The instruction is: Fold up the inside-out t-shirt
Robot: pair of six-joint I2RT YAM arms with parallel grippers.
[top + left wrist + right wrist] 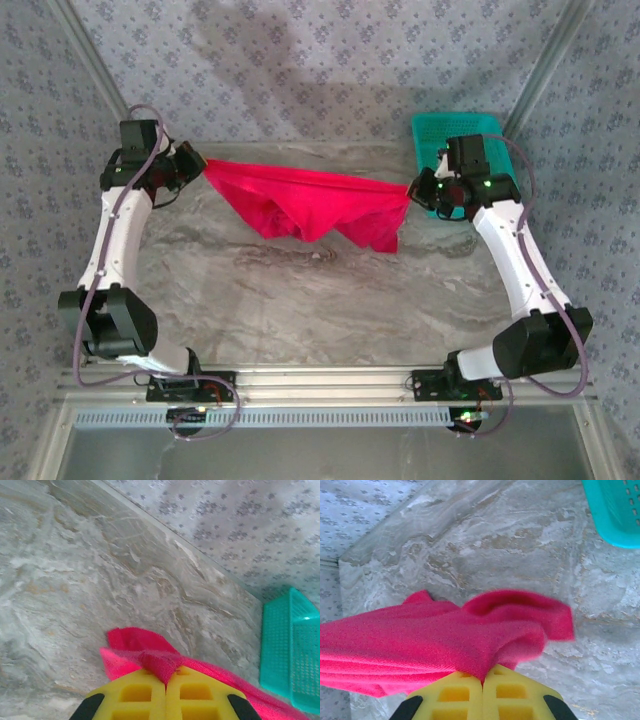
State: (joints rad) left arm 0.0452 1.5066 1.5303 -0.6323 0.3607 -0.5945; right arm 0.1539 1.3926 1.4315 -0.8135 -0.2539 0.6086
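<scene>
The inside-out t-shirt (310, 205) is plain bright red with no print, and looks pinker in the wrist views. The desk (330, 300) is marbled grey, veined with white and light brown. The mesh basket (455, 122) is teal, its walls patterned with rows of small holes. The left tool (165, 679) and the right tool (482, 679) have yellow fingers with black at the outer edges. The left arm (120, 235) and right arm (515, 250) are white with black joints and carry purplish-grey cables (85, 300). The backdrop (330, 50) is pale blue-grey with a small repeating floral motif.

The t-shirt (310, 200) is strung left to right above the table (320, 290); the basket (450, 127) is set at its far-right corner.
</scene>
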